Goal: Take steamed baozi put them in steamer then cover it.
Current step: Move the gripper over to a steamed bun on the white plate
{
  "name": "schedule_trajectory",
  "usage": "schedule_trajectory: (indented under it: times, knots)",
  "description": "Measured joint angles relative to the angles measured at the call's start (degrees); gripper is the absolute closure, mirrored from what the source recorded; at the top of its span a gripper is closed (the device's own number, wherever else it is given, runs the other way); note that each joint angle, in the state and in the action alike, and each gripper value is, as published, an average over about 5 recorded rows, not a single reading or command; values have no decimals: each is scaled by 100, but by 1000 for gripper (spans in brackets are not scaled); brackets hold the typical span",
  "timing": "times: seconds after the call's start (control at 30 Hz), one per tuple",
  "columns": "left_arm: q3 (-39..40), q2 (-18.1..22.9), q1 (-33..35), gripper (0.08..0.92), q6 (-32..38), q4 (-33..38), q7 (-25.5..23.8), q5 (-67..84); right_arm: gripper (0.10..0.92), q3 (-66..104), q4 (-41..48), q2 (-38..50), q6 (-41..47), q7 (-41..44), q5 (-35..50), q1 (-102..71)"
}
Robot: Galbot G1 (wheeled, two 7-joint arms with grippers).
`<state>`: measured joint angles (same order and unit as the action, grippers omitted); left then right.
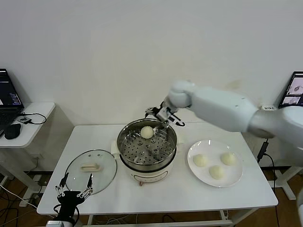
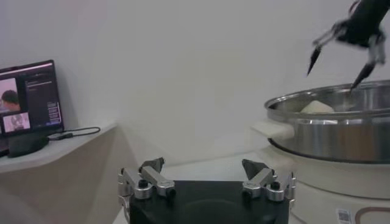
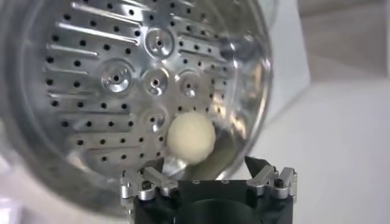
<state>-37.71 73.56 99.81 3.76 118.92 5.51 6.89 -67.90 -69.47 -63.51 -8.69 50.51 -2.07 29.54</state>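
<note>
One steamed baozi (image 1: 147, 132) lies inside the shiny steamer (image 1: 142, 152), at its far side. My right gripper (image 1: 163, 116) hovers open just above and behind that bun, apart from it. In the right wrist view the baozi (image 3: 191, 139) rests on the perforated bottom of the steamer (image 3: 116, 79), beyond the spread, empty right gripper (image 3: 204, 167). Three more baozi (image 1: 217, 171) sit on the white plate (image 1: 213, 147) to the right. The glass cover (image 1: 91, 169) lies flat on the table left of the pot. My left gripper (image 1: 74, 187) waits open near the table's front left corner.
The steamer sits on a cream pot base (image 1: 147, 177) in the middle of the white table (image 1: 189, 198). A side desk with a laptop (image 1: 7, 97) and a mouse stands at the far left. From the left wrist, the steamer rim (image 2: 341, 115) rises close by.
</note>
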Motion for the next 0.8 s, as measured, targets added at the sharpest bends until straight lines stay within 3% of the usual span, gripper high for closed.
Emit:
schedule_trajectory:
  times: [0.37, 0.8]
  knots:
    - [-39, -188, -93, 177, -18, -66, -23, 75, 203, -5, -1326, 1821, 1514, 532, 797, 323]
    - [-126, -259, -110, 177, -37, -141, -27, 113, 202, 290, -1674, 2891, 2275, 688, 477, -579]
